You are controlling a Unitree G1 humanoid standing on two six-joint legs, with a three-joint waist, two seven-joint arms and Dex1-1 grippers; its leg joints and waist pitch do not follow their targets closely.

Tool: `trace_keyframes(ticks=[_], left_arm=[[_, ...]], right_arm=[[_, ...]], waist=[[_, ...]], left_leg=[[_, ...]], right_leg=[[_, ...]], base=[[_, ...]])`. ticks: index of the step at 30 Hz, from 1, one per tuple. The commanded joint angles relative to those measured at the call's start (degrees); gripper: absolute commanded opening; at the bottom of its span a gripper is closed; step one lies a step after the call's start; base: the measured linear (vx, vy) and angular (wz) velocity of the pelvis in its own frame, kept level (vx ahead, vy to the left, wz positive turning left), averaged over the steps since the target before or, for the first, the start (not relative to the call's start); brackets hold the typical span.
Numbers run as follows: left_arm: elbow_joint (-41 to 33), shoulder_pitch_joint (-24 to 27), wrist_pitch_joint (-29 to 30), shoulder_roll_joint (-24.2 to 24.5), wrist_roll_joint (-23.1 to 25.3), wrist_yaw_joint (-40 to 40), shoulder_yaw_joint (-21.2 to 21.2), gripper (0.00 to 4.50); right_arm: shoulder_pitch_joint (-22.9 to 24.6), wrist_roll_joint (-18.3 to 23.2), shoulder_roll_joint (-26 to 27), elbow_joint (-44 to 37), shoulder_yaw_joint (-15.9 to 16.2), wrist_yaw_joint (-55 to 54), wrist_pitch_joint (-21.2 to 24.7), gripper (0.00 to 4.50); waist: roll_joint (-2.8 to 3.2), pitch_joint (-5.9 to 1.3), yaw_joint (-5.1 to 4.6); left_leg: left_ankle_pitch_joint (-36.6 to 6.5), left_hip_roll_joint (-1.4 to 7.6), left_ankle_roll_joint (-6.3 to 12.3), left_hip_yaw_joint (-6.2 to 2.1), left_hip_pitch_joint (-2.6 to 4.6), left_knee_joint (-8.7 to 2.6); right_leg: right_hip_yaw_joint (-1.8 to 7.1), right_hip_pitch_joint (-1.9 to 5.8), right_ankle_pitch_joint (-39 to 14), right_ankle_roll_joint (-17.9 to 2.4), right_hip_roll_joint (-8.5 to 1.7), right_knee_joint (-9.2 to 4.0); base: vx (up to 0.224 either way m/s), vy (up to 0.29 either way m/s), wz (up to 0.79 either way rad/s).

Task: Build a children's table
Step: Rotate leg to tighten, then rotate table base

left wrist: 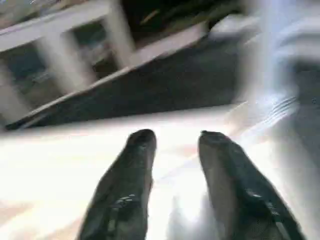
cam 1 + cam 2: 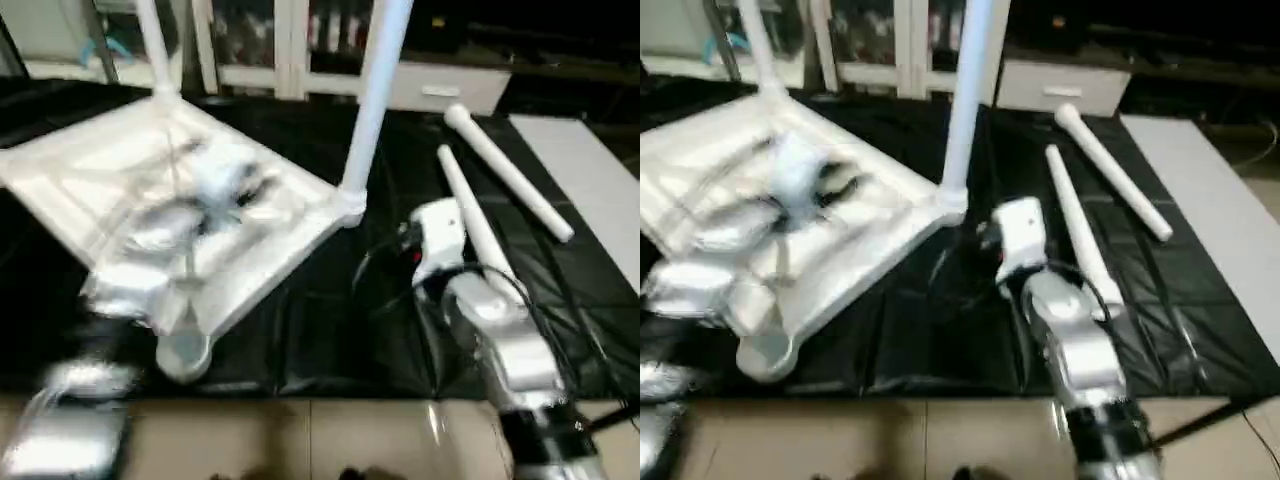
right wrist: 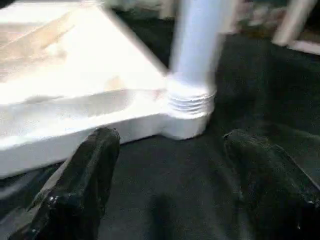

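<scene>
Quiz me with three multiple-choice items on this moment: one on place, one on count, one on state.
1. Where do the loose legs lie?
A. on the black sheet, on the robot's right of the tabletop
B. across the tabletop
C. on the tan floor

2. How many legs stand in the tabletop's sockets?
A. none
B. two
C. four

3. How does the right pincer stand?
A. shut on a leg
B. open, holding nothing
C. shut on the tabletop's rim

Key: A, both lie on the black sheet; B, two upright legs; C is wrong, B: fingers apart, nothing between.

Black table sheet [image 2: 330,340], tan floor [image 2: 330,440], white cabinets [image 2: 280,50] at back
</scene>
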Motion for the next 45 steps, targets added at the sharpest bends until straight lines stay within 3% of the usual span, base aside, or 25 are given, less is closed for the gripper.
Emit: trace_keyframes(ticks=[1, 3, 5, 6, 8, 9, 10, 11, 12, 15, 16, 17, 19, 22, 23, 24, 25, 26, 29, 30, 32, 35, 38, 44, 45], left_arm=[[-1.8, -0.6, 1.7, 1.0, 2.0, 1.6, 1.8, 2.01], [-2.7, 1.7, 6.1, 7.0, 4.5, 2.4, 4.3, 2.25], [-3.2, 2.5, 7.0, 8.3, 4.9, 1.9, 4.7, 2.32], [-5.7, 4.7, 10.7, 10.9, 4.8, 0.8, 5.9, 2.37], [-8.2, 7.8, 14.0, 15.1, 6.5, -0.7, 5.5, 2.59], [-10.3, 12.1, 18.5, 21.5, 10.4, -2.4, 3.8, 2.68], [-10.5, 12.7, 19.2, 22.4, 11.0, -2.7, 3.5, 2.73], [-11.1, 14.2, 21.2, 24.6, 12.5, -3.4, 2.7, 2.8], [-11.7, 15.3, 23.2, 26.0, 13.0, -4.5, 2.2, 2.91], [-13.5, 17.5, 25.4, 27.5, 12.4, -7.3, 1.0, 3.19], [-14.6, 18.7, 26.1, 28.1, 12.0, -9.1, -0.1, 3.26], [-15.6, 19.7, 26.5, 28.5, 11.6, -10.6, -1.0, 3.37], [-17.0, 20.8, 27.4, 28.9, 10.9, -11.8, -1.8, 3.58], [-19.9, 22.6, 28.5, 28.9, 9.6, -13.4, -2.8, 3.76], [-20.4, 22.8, 28.7, 28.5, 9.2, -13.6, -2.8, 3.86], [-25.2, 23.0, 30.6, 23.9, 4.7, -14.6, -3.1, 3.94], [-25.9, 22.8, 30.8, 23.0, 3.9, -14.8, -3.2, 3.99], [-28.7, 22.2, 31.5, 19.5, 1.1, -15.5, -3.5, 4.09], [-30.4, 21.6, 32.7, 17.4, -0.1, -16.1, -3.8, 4.34], [-31.0, 20.1, 33.6, 13.9, -2.2, -16.1, -4.2, 4.43], [-31.1, 19.2, 34.2, 11.2, -3.1, -16.4, -5.6, 4.47], [-30.6, 19.0, 34.1, 9.8, -2.6, -16.1, -7.0, 4.47], [-27.8, 17.8, 32.8, 6.8, -0.9, -13.6, -8.4, 4.47], [-20.9, 13.1, 30.4, -1.5, 0.3, -5.8, -8.8, 4.47], [-20.9, 13.1, 30.4, -1.5, 0.3, -5.8, -8.8, 4.47]], right_arm=[[0.5, 1.1, -0.6, -2.4, 0.9, 2.2, 1.9, 3.7], [1.3, 3.0, -2.1, -5.0, 2.2, 5.6, 4.0, 3.7], [1.5, 3.3, -2.4, -5.5, 2.5, 6.3, 4.4, 3.7], [1.8, 3.6, -3.4, -6.5, 3.2, 7.9, 5.1, 3.7], [2.0, 3.9, -4.4, -7.4, 3.8, 9.6, 6.0, 3.7], [2.4, 4.1, -5.7, -8.3, 4.5, 11.5, 6.7, 3.7], [2.4, 4.2, -5.9, -8.3, 4.6, 11.7, 6.8, 3.7], [2.5, 4.3, -6.4, -8.6, 4.7, 12.3, 7.1, 3.7], [2.5, 4.3, -6.7, -8.8, 4.6, 12.6, 7.4, 3.7], [2.6, 4.5, -7.1, -9.0, 4.6, 12.8, 7.8, 3.7], [2.6, 4.4, -7.2, -8.9, 4.6, 12.8, 7.8, 3.7], [2.6, 4.3, -7.3, -8.8, 4.6, 12.8, 7.8, 3.7], [2.7, 4.3, -7.4, -9.0, 4.6, 12.8, 8.0, 3.7], [2.8, 4.4, -7.5, -9.3, 4.6, 13.0, 8.3, 3.7], [2.8, 4.4, -7.6, -9.3, 4.6, 13.0, 8.3, 3.7], [2.9, 4.5, -7.7, -9.5, 4.6, 13.1, 8.6, 3.7], [3.0, 4.5, -7.8, -9.5, 4.6, 13.2, 8.6, 3.7], [3.0, 4.6, -7.8, -9.6, 4.6, 13.3, 8.7, 3.7], [3.1, 4.5, -8.0, -9.7, 4.7, 13.7, 8.8, 3.7], [3.2, 4.6, -8.3, -9.9, 4.9, 14.3, 9.1, 3.7], [3.5, 4.6, -9.5, -10.4, 5.8, 15.6, 9.6, 3.7], [3.9, 4.4, -10.6, -10.8, 6.5, 16.6, 10.1, 3.7], [4.3, 4.4, -12.4, -11.5, 7.0, 17.9, 10.9, 3.7], [3.5, 4.8, -13.9, -11.2, 3.5, 17.4, 11.1, 3.7], [3.5, 4.8, -13.9, -11.2, 3.5, 17.4, 11.1, 3.7]], waist=[[1.53, -3.72, 0.05], [1.65, -3.44, 0.17], [1.67, -3.28, 0.11], [1.7, -3.36, 0.11], [1.87, -3.26, 0.17], [1.82, -3.13, 0.09], [1.98, -3.29, 0.12], [1.85, -2.91, -0.24], [1.92, -2.95, -0.29], [2.22, -2.81, 0.25], [2.17, -2.84, 0.32], [2.16, -2.62, 0.39], [2.15, -2.59, 0.37], [2.16, -2.75, 0.31], [2.13, -2.56, 0.2], [2.07, -2.78, 0.09], [2.21, -2.63, 0.15], [2.05, -2.8, 0.31], [2.07, -2.99, 0.83], [2.03, -3.14, 0.88], [1.85, -3.23, 0.96], [1.71, -3.37, 1.07], [1.58, -3.37, 0.84], [1.31, -3.28, 1.17], [1.16, -3.2, 1.02]], left_leg=[[-11.6, 0.81, 1.75, 0.08, 0.35, -4.39], [-14.1, 0.79, 0.74, 0.06, 0.69, -4.5], [-14.5, 0.93, 0.07, -0.18, 0.39, -4.82], [-14.6, 1.07, -0.5, -0.27, 0.65, -4.76], [-14.5, 1.12, -0.6, -0.34, 0.62, -4.89], [-14.9, 0.84, -0.49, -0.18, 0.57, -4.88], [-15.1, 1.05, -0.58, -0.36, 0.67, -4.88], [-16.0, 0.93, -0.24, -0.32, 0.34, -5.13], [-16.5, 0.94, -0.31, -0.4, 0.59, -5.11], [-18.8, 0.94, -0.56, -0.19, 1.56, -4.96], [-19.0, 1.0, -0.7, -0.22, 1.56, -4.97], [-19.6, 1.09, -0.88, -0.47, 1.08, -5.3], [-22.2, 0.94, -1.08, -0.59, 1.5, -5.27], [-21.6, 0.95, -1.03, -0.81, 1.36, -5.28], [-21.3, 0.9, -0.8, -0.86, 1.11, -5.4], [-21.1, 0.91, -0.95, -0.8, 1.31, -5.27], [-20.9, 1.05, -1.06, -0.82, 1.32, -5.36], [-21.1, 1.0, -1.15, -0.51, 1.79, -5.1], [-19.1, 0.93, -0.78, -0.34, 1.42, -4.99], [-18.0, 0.87, -0.74, -0.42, 0.94, -5.12], [-17.3, 0.7, -0.58, -0.4, 0.87, -4.93], [-15.3, 0.72, -0.22, -0.48, 0.44, -4.93], [-14.6, 0.65, 0.19, -0.39, 0.32, -4.77], [-15.5, 0.37, 1.07, -0.17, 0.84, -4.33], [-15.6, 0.25, 1.14, -0.17, 0.58, -4.35]], right_leg=[[2.95, 4.49, -12.6, -9.2, -2.07, -3.71], [3.02, 4.02, -16.6, -7.9, -2.14, -4.21], [3.08, 4.2, -16.9, -7.5, -2.15, -4.11], [3.15, 4.1, -16.5, -7.8, -2.32, -3.81], [3.23, 4.03, -16.0, -8.2, -2.36, -3.72], [3.23, 3.93, -17.0, -7.8, -2.11, -4.04], [3.24, 4.0, -16.9, -7.9, -2.31, -3.81], [3.28, 3.95, -18.6, -7.1, -2.03, -4.12], [3.35, 3.8, -19.8, -6.8, -2.11, -4.27], [3.43, 2.9, -22.1, -7.5, -2.16, -4.99], [3.47, 2.94, -22.0, -7.8, -2.24, -4.96], [3.45, 3.24, -22.7, -7.7, -2.28, -4.78], [3.38, 3.15, -25.7, -6.8, -2.41, -5.27], [3.42, 3.42, -26.1, -6.5, -2.6, -5.19], [3.33, 3.44, -26.5, -6.4, -2.41, -5.34], [3.4, 3.47, -26.3, -6.6, -2.51, -5.24], [3.38, 3.49, -26.1, -7.0, -2.55, -5.44], [3.45, 3.1, -25.3, -7.6, -2.45, -5.51], [3.57, 3.3, -22.7, -8.3, -2.29, -5.07], [3.52, 3.86, -22.4, -7.6, -2.23, -4.91], [3.5, 3.98, -22.5, -7.2, -2.23, -4.94], [3.53, 4.44, -22.4, -6.5, -2.29, -4.9], [3.58, 4.42, -22.5, -5.9, -2.03, -5.03], [3.49, 3.82, -27.1, -4.2, -1.9, -5.93], [3.42, 3.92, -28.0, -3.7, -1.77, -6.0]], base=[[0.0, 0.0, 0.0], [0.0, 0.0, 0.0], [0.0, 0.0, 0.0], [0.0, 0.0, 0.0], [0.0, 0.0, 0.0], [0.0, 0.0, 0.0], [0.0, 0.0, 0.0], [0.0, 0.0, 0.0], [0.0, 0.0, 0.0], [0.0, 0.0, 0.0], [0.0, 0.0, 0.0], [0.0, 0.0, 0.0], [0.0, 0.0, 0.0], [0.0, 0.0, 0.0], [0.0, 0.0, 0.0], [0.0, 0.0, 0.0], [0.0, 0.0, 0.0], [0.0, 0.0, 0.0], [0.0, 0.0, 0.0], [0.0, 0.0, 0.0], [0.0, 0.0, 0.0], [0.0, 0.0, 0.0], [0.0, 0.0, 0.0], [0.0, 0.0, 0.0], [0.0, 0.0, 0.0]])
